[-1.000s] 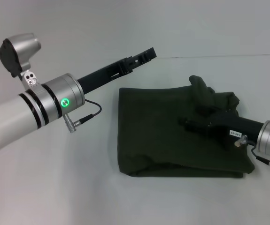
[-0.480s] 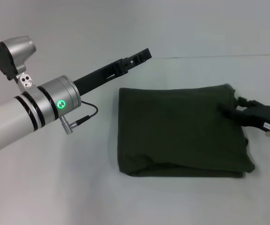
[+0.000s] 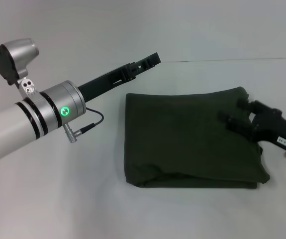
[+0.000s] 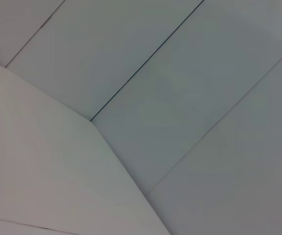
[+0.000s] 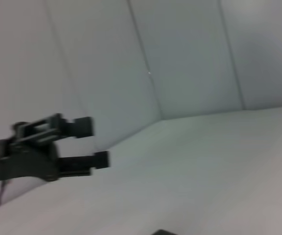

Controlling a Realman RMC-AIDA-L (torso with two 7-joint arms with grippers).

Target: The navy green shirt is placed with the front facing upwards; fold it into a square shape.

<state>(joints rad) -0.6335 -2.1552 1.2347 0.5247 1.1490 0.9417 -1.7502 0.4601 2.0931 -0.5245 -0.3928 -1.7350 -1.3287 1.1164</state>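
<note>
The navy green shirt (image 3: pixel 187 139) lies folded on the table as a roughly square dark olive bundle, with no lettering showing. My right gripper (image 3: pixel 234 110) hovers over the shirt's right edge, open and holding nothing. My left arm is raised at the left. Its gripper (image 3: pixel 152 59) points toward the back, above and beyond the shirt's far left corner. From the right wrist view, the left gripper (image 5: pixel 94 143) has its two fingers apart and empty. The left wrist view holds no part of the shirt.
A white table (image 3: pixel 83 199) carries the shirt, with bare surface to the left and in front. A pale wall (image 3: pixel 207 25) rises behind the table's far edge. A cable (image 3: pixel 90 124) loops from my left wrist.
The bunched cloth under my right gripper has been let go and now lies flat. That gripper pulled back to the right, then came in again over the shirt's right edge. The left arm shifted slightly.
</note>
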